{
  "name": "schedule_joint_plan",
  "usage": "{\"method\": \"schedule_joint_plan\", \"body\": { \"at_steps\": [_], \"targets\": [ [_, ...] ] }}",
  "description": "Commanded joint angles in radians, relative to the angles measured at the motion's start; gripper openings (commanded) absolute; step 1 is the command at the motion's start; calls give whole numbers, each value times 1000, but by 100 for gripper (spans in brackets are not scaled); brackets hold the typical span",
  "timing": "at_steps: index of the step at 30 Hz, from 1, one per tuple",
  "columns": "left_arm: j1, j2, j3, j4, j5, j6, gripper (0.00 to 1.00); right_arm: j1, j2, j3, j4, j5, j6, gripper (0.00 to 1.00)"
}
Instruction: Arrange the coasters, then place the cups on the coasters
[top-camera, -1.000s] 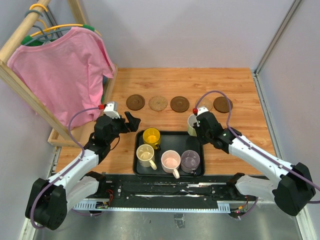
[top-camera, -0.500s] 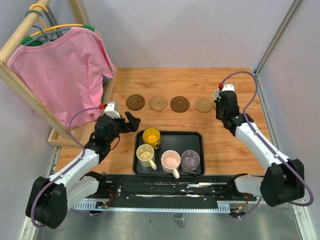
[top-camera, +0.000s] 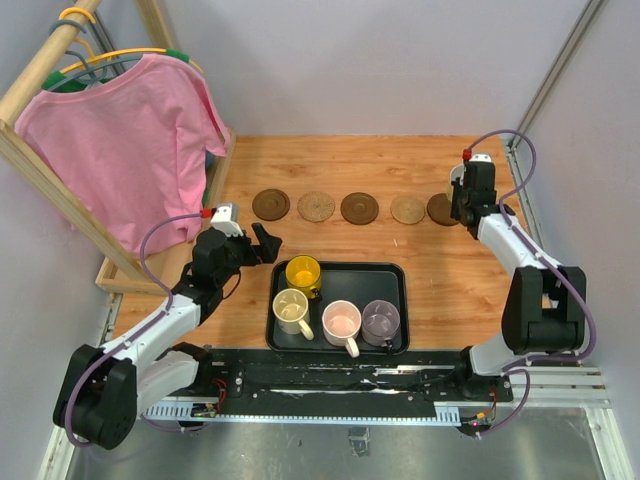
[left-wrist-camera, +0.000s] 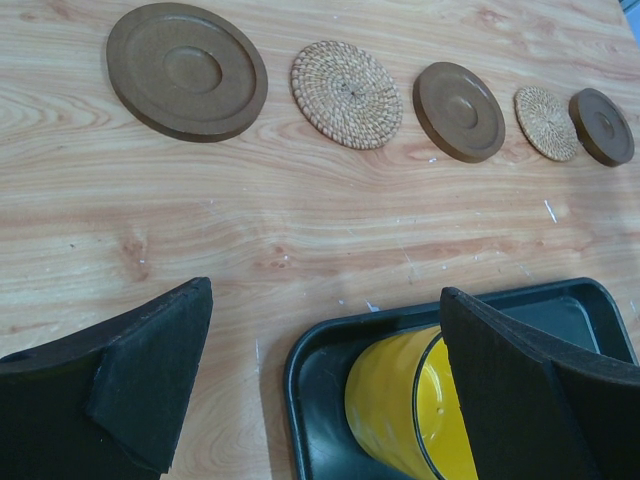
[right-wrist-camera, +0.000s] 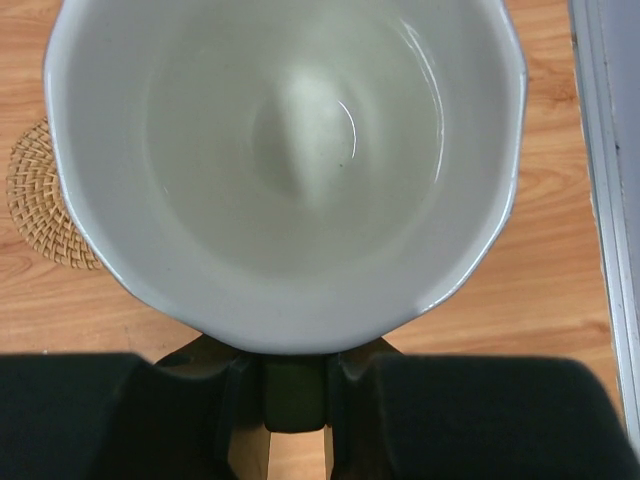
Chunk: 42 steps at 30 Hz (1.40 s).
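Five coasters (top-camera: 360, 208) line the surface (top-camera: 450, 290); the right hand (right-wrist-camera: 295, 385) grips a pale cup (right-wrist-camera: 290, 170) by its handle over the rightmost one. Four cups (top-camera: 342, 321) sit in a tray (top-camera: 397, 272), the left hand (top-camera: 262, 243) spread wide beside the yellow cup (left-wrist-camera: 400, 410).

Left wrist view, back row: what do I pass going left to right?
First brown coaster → first woven coaster → second brown coaster → second woven coaster → third brown coaster.
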Motion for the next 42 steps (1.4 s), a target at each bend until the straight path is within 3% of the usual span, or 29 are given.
{"method": "schedule_joint_plan", "body": {
  "at_steps": [1,15,25,42],
  "targets": [
    [-4,12,30,38,-17,15,100,-64,43,83,134,-126,-20,1],
    [-5,58,41,51,-14,10,100,-109,152,179,27,-243,-9,1],
    [-4,78,47,52,-3,8,100,-103,186,296,-181,-243,-14,1],
    [-4,74,45,47,-5,7,100,-73,267,417,-372,-253,-13,1]
  ]
}}
